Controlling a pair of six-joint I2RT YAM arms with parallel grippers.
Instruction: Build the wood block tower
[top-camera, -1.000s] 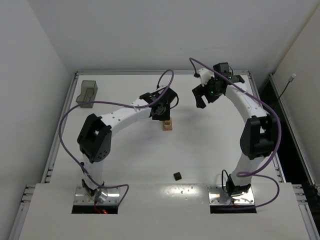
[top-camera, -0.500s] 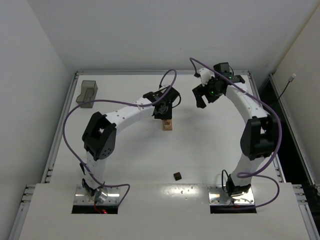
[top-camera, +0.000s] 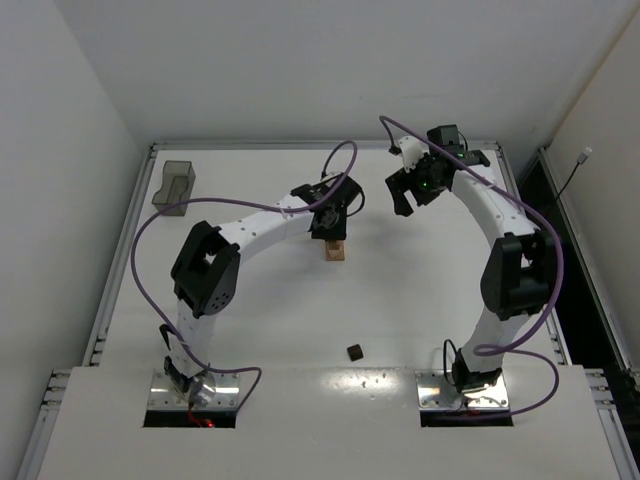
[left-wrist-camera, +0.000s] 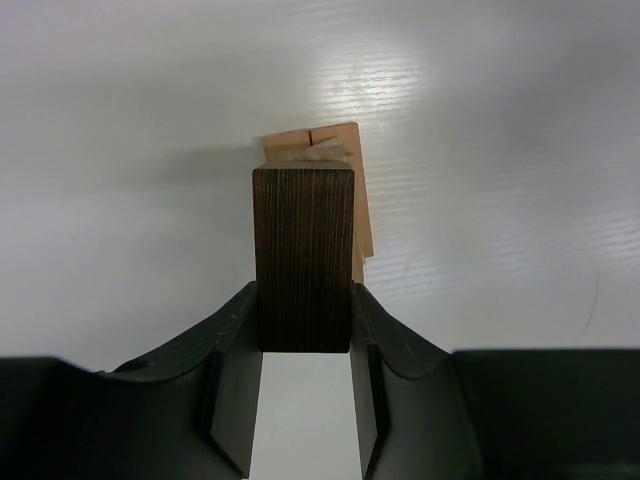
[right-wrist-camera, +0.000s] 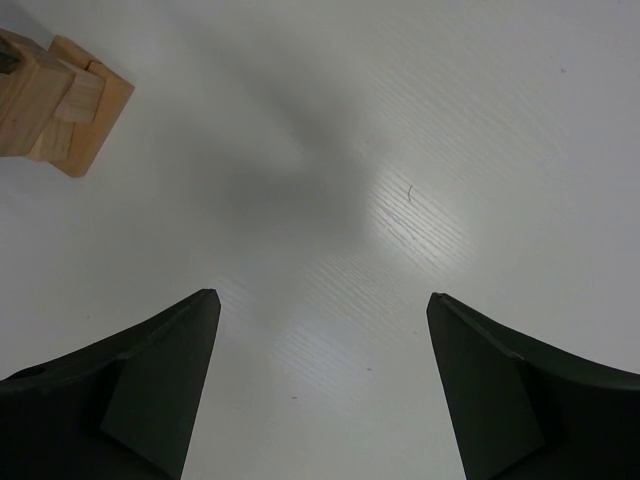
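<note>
The wood block tower (top-camera: 335, 250) is a short stack of light tan blocks in the middle of the table; it also shows in the left wrist view (left-wrist-camera: 320, 150) and at the upper left of the right wrist view (right-wrist-camera: 60, 100). My left gripper (left-wrist-camera: 304, 330) is shut on a dark brown block (left-wrist-camera: 303, 255) and holds it right over the tower; from above the gripper (top-camera: 330, 222) hides the block. My right gripper (right-wrist-camera: 320, 310) is open and empty, hovering over bare table to the right of the tower (top-camera: 415, 190). A small dark brown cube (top-camera: 354, 351) lies near the front.
A translucent grey plastic bin (top-camera: 175, 187) stands at the far left back corner. The table has a raised rim (top-camera: 130, 230) along its sides. Purple cables loop above both arms.
My left gripper has shifted slightly sideways and come down a little with the dark block, over the tower. The right arm has not moved.
</note>
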